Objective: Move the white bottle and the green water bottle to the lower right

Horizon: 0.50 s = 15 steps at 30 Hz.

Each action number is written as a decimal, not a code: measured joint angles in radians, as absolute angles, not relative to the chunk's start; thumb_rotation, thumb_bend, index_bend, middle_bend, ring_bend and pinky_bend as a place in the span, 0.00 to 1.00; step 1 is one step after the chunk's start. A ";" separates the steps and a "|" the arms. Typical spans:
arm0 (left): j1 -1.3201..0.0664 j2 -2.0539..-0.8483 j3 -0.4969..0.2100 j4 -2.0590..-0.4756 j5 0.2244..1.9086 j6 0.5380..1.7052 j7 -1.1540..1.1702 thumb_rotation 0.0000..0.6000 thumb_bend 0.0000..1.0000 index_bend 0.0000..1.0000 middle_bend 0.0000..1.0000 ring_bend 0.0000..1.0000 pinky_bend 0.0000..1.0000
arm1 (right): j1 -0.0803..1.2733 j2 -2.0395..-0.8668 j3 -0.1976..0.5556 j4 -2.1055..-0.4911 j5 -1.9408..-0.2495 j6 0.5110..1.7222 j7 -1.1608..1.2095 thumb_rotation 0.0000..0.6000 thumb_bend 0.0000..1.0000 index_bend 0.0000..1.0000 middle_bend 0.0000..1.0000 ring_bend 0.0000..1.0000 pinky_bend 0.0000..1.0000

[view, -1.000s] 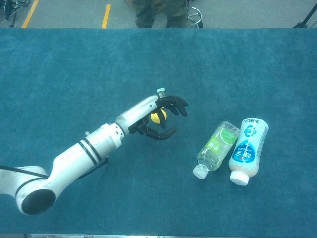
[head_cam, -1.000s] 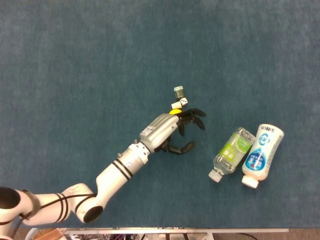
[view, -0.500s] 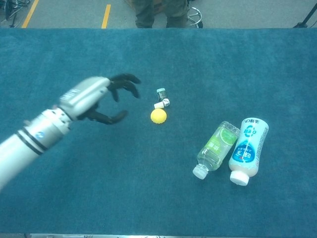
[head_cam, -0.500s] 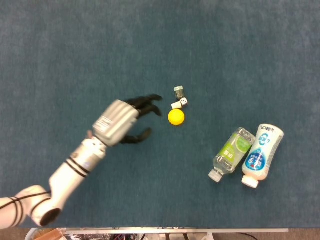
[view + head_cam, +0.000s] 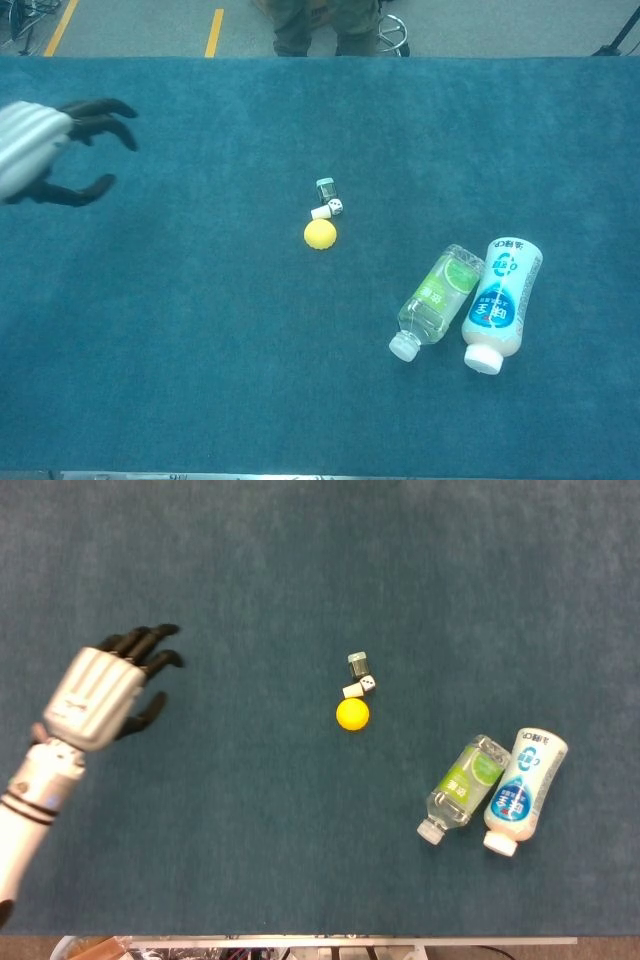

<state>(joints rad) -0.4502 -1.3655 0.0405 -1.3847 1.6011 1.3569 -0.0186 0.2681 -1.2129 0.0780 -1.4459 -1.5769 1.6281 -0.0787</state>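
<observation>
The white bottle [image 5: 524, 788] [image 5: 499, 303] with a blue label lies on its side at the lower right of the blue table. Touching its left side lies the clear green-labelled water bottle [image 5: 461, 787] [image 5: 434, 298], cap toward the front edge. My left hand [image 5: 100, 693] [image 5: 45, 150] hangs far to the left over the cloth, fingers spread and holding nothing. My right hand is in neither view.
A yellow ball [image 5: 352, 714] [image 5: 320, 233] sits mid-table. Just behind it are a small green-capped jar [image 5: 358, 665] [image 5: 325, 188] and two tiny white dice [image 5: 359, 687] [image 5: 330, 209]. Beyond the far table edge a person's legs [image 5: 320, 25] stand.
My left hand has swung from over the yellow ball far to the left, leaving the ball uncovered. Both bottles and the small items have stayed put.
</observation>
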 measured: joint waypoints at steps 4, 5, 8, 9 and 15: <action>-0.404 -1.295 0.055 -1.423 1.588 1.379 0.003 1.00 0.40 0.34 0.17 0.19 0.29 | 0.227 -1.190 0.053 -1.502 -1.566 1.623 -0.107 1.00 0.00 0.41 0.36 0.27 0.43; -0.392 -1.278 0.058 -1.432 1.584 1.388 0.008 1.00 0.40 0.34 0.17 0.19 0.28 | 0.221 -1.185 0.049 -1.511 -1.563 1.620 -0.115 1.00 0.00 0.41 0.36 0.27 0.43; -0.367 -1.252 0.056 -1.445 1.573 1.413 0.001 1.00 0.40 0.34 0.17 0.18 0.27 | 0.202 -1.167 0.038 -1.548 -1.544 1.605 -0.139 1.00 0.00 0.41 0.36 0.27 0.42; -0.363 -1.249 0.054 -1.446 1.569 1.418 -0.007 1.00 0.40 0.34 0.17 0.18 0.27 | 0.193 -1.160 0.034 -1.565 -1.534 1.599 -0.148 1.00 0.00 0.41 0.36 0.27 0.41; -0.326 -1.235 0.039 -1.427 1.536 1.437 -0.098 1.00 0.40 0.34 0.17 0.18 0.27 | 0.139 -1.138 0.017 -1.628 -1.489 1.586 -0.182 1.00 0.00 0.41 0.36 0.28 0.41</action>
<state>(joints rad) -0.3256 -1.2347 0.0388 -1.4265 1.5357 1.4367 -0.0981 0.1394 -1.1378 0.0172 -1.6280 -1.4891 1.5856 -0.1822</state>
